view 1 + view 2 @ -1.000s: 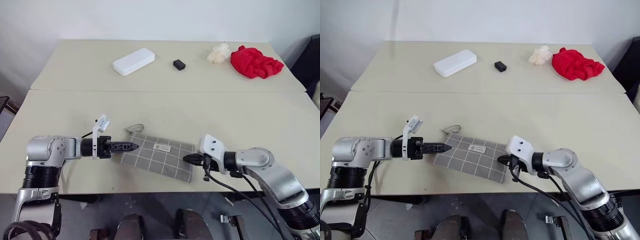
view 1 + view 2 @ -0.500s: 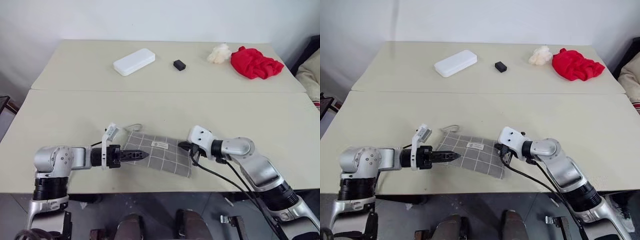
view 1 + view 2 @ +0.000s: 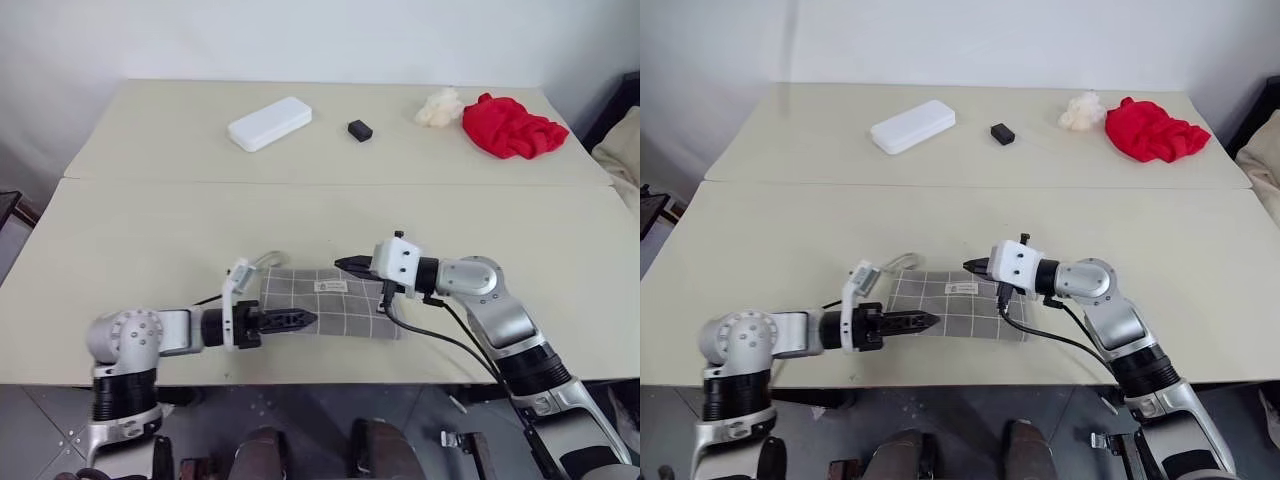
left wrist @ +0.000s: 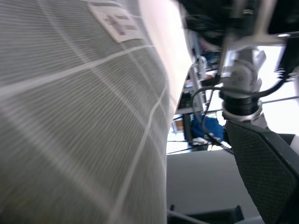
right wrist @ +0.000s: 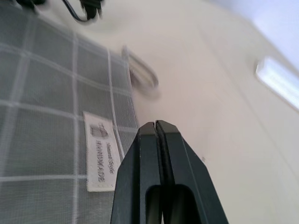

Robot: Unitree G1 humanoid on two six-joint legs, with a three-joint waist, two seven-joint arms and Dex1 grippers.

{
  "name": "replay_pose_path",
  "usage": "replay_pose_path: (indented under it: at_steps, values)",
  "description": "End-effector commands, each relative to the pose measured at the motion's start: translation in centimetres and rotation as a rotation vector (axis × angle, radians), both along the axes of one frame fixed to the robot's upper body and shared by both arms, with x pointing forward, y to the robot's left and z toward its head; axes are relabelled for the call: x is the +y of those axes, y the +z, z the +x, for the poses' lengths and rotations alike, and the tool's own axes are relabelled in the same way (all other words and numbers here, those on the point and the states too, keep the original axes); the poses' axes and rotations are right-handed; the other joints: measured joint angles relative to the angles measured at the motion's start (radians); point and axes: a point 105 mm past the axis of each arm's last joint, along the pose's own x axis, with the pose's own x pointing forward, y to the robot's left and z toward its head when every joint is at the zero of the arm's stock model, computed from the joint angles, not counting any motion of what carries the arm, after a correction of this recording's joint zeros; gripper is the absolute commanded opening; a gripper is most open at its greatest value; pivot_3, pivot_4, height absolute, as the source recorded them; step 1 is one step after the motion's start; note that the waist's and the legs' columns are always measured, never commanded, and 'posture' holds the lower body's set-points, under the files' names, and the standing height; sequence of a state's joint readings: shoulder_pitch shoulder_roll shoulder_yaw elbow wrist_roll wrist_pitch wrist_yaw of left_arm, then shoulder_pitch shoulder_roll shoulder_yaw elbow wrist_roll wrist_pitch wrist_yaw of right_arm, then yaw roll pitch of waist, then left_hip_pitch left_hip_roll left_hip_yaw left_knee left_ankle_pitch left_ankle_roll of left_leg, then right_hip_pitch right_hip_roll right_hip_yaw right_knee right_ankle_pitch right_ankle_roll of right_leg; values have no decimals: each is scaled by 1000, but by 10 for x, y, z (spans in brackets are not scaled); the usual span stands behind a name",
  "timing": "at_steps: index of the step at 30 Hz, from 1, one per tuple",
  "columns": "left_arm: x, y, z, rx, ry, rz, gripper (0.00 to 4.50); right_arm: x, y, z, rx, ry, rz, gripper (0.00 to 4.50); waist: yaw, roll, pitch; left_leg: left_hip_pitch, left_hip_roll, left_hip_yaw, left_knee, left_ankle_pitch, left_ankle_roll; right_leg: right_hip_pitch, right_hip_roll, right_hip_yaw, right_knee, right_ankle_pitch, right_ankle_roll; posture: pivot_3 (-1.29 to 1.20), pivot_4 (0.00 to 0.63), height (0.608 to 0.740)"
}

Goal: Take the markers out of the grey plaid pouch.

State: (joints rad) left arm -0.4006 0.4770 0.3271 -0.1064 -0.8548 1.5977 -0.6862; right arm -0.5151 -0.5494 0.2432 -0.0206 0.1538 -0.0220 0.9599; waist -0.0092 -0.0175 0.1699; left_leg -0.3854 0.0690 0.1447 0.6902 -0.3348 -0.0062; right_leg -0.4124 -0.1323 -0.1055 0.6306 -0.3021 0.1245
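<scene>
while flat, grey plaid pouch [image 3: 325, 300] lies between both jaws.

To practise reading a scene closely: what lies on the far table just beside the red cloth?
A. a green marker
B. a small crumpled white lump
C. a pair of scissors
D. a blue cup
B: on the far table, a small crumpled white lump sits right next to the red cloth, on the side nearer the small black object.
</scene>
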Motion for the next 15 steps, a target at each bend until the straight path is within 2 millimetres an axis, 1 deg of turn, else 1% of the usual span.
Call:
replay_pose_path:
  at_steps: [1,4,8,10,12,14,15]
  values:
    - [34,13,1,-19,48,26,4500,-7,1,-13,48,11,-35,35,-2,0,0,0,0,0,0,0,0,0,0,0,0,0,0,0,150,740]
    - [49,16,4,-19,64,69,4500,-13,-8,-15,95,-31,-82,35,-3,1,0,0,0,0,-1,0,0,-1,-1,0,-1,0,0,0,150,740]
    - [55,19,16,-30,79,72,4500,-24,-21,-6,110,-150,-140,35,8,1,1,-1,-1,0,-1,0,0,-1,-1,0,-1,0,0,0,150,740]
    - [48,21,24,-24,69,54,4500,-28,-29,-2,107,-185,-175,35,9,1,1,-1,-1,0,0,0,0,-1,-1,0,-1,0,0,0,150,740]
    - [36,23,28,3,31,27,4500,-29,-38,-2,88,-179,-245,35,9,1,1,-1,-1,0,0,0,0,-1,-1,0,-1,0,0,0,150,740]
    - [27,21,29,54,1,37,4500,-27,-42,-5,85,-157,-268,35,6,1,1,-1,-1,1,0,0,0,-1,-1,0,-1,0,0,0,150,740]
    - [23,20,33,66,4,39,4500,-26,-43,-8,83,-141,-280,35,6,1,1,-1,-1,1,-1,0,0,-1,-1,0,-1,0,0,0,150,740]
